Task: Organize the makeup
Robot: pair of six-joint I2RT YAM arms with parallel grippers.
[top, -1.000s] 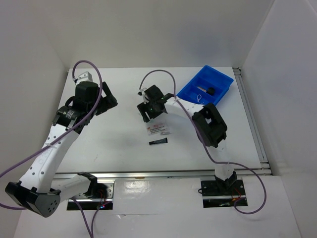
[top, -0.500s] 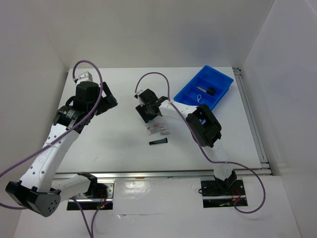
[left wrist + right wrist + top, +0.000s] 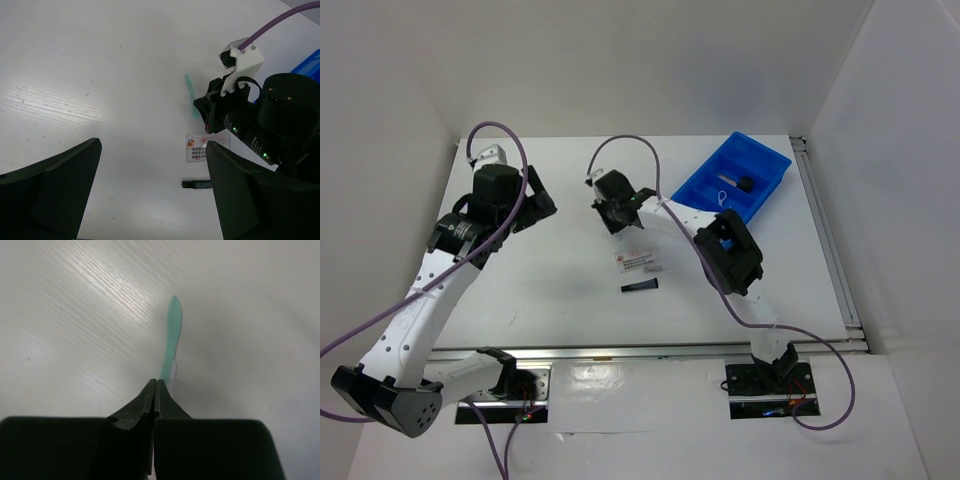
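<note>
My right gripper (image 3: 156,382) is shut and empty just above the near end of a thin teal spatula (image 3: 171,335), which sticks out ahead of the tips on the white table. The left wrist view shows that spatula (image 3: 190,95) beside the right wrist (image 3: 235,115). A white red-printed sachet (image 3: 638,261) and a slim black tube (image 3: 639,287) lie on the table just in front of the right gripper (image 3: 610,208). A tiny black cube (image 3: 747,184) and a lavender looped string (image 3: 723,196) lie in the blue bin (image 3: 760,160). My left gripper (image 3: 152,150) hangs open and empty at the left.
The blue divided bin stands at the back right, near the table's right rail (image 3: 830,240). White walls close in the back and both sides. The right arm's purple cable (image 3: 630,150) loops above its wrist. The sachet (image 3: 200,148) and black tube (image 3: 196,184) show between the left fingers.
The right gripper moved left and toward the back, away from the sachet, and its jaws closed just above the teal spatula. The left arm has not moved.
</note>
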